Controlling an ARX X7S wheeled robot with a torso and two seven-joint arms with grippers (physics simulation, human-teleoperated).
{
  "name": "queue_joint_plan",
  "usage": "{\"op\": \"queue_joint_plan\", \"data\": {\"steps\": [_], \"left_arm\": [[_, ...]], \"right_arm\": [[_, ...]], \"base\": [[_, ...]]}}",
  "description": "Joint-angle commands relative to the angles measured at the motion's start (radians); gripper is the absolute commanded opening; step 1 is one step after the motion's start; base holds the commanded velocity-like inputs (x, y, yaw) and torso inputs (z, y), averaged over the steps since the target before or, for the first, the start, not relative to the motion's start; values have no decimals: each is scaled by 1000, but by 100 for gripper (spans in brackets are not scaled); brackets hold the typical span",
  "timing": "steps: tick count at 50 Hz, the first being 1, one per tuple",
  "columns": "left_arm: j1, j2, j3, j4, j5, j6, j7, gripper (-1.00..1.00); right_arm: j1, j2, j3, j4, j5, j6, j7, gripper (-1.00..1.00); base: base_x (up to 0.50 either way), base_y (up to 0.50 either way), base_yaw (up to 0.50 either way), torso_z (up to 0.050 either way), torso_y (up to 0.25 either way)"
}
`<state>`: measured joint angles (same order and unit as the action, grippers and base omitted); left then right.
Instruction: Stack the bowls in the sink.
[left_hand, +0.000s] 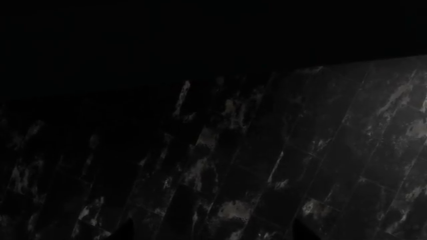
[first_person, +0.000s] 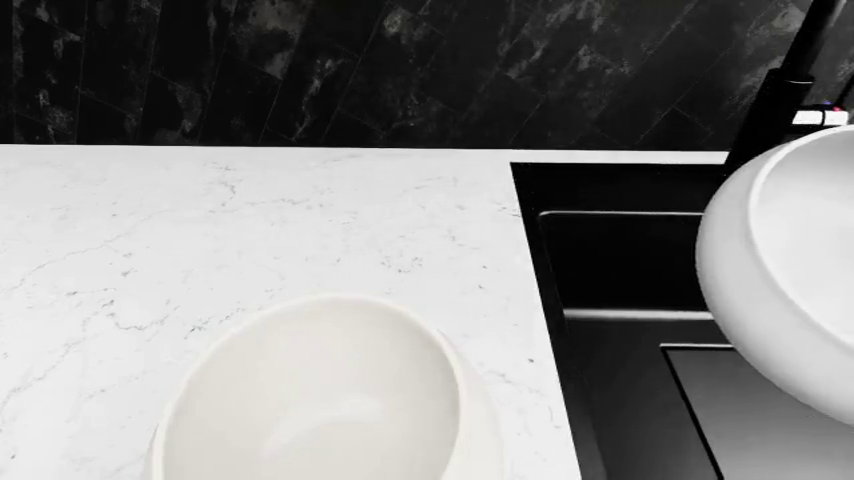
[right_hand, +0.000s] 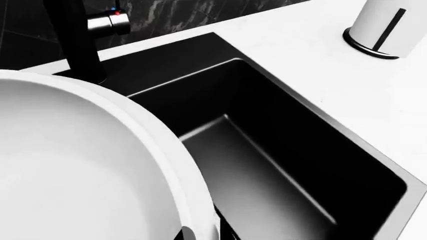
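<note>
Plainly, both bowls look glossy, rigid and breakable, likely slippery, so the rim is the safest hold. The white bowl (first_person: 787, 280) hangs over the sink (first_person: 627, 260), filling the right wrist view, so the right claw probably grips its rim, though only fingertips show and I cannot tell. The cream bowl (first_person: 327, 390) sits on the desk (first_person: 200, 230), left of the basin. The left claw is unseen; its camera faces dark tiles. No writing is legible.

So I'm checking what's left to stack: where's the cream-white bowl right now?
In the head view the cream-white bowl sits low and left on the marble countertop, left of the black sink, not in the basin.
</note>
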<state>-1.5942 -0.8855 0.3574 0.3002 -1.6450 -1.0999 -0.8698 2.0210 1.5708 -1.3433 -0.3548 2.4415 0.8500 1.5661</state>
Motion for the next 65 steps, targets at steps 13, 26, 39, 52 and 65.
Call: {"op": "queue_joint_plan", "data": {"steps": [13,26,39,52,65], "left_arm": [[5,-5,2,4,-7,10,-5,100],[18,-13,2,8,-5,17,-3,100],[20,-17,4,10,-6,20,-2,100],[27,-20,5,12,-9,27,-5,100],[49,-28,4,19,1,38,4,100]], "right_arm": [[-18,0,-30,25,-70,16,5,-100],[334,-68,-506,49,-101,7,5,-100],[334,-81,-573,66,-127,-23,5,-100],[327,-78,-638,16,-129,-147,4,-100],[146,-174,-691,42,-213,-424,-131,-100]], "base": [[0,0,0,0,1],[0,0,0,0,0],[0,0,0,0,0],[0,0,0,0,1],[0,0,0,0,0]]}}
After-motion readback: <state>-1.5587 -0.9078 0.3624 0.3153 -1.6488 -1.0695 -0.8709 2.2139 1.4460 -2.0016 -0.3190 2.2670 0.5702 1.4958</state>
